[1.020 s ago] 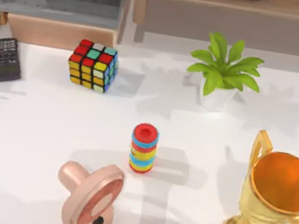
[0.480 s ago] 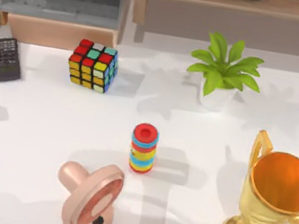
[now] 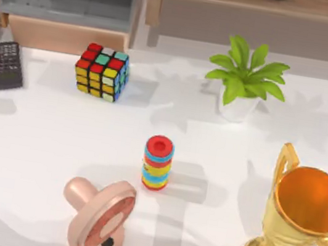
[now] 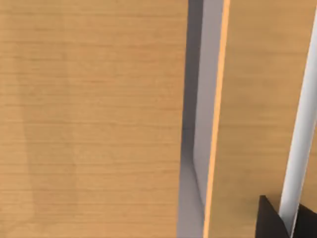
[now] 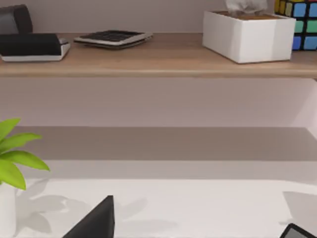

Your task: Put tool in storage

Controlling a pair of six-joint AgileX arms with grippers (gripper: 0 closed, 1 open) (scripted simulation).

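**Drawer open at far left; likely stapler on shelf**

Drawer: far left, grey interior open. Trophy: near right. Potted plant: far right. Rubik's cube: beside drawer. Remote: left edge. Grippers: finger state indeterminable.

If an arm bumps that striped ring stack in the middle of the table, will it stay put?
Probably not. The ring stack stands upright, tall for its narrow base, so a nudge near the top would likely tip it. Being round, it may then roll. It looks like separate rings, which might scatter.
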